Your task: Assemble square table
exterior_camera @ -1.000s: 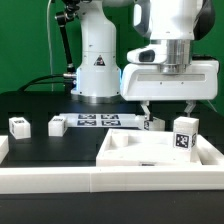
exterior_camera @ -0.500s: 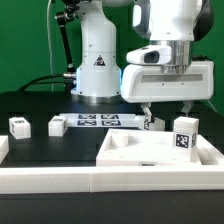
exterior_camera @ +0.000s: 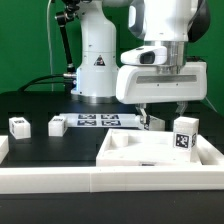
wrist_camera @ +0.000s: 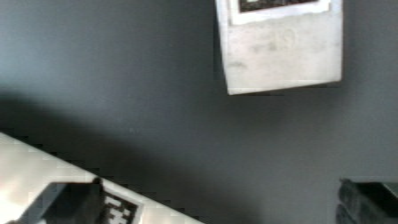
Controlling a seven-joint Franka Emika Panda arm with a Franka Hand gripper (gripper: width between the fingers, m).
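A black table spreads beneath a green backdrop, and the arm's white base stands at upper centre of the exterior view. The gripper hangs at the exterior view's right. Its jaws are spread wide with nothing between them, and I judge it is poised to pick up a part.

The square slab lies flat at lower right with its recessed face up, probably so legs can go in from above. The long white rail along the frame's foot seems to brace it. The marker board lies flat mid-frame.

The standing leg block is upright at the slab's near right corner. Whether it is on the slab or just beside it, I cannot tell. The left leg block and the middle leg block wait apart at the exterior view's left. The lying leg block rests just behind the slab, under the gripper.

The wrist view shows part of that lying block, flat on the table beyond the dark fingers, with the slab's edge tag beside one finger. Only the exterior view shows the other blocks.
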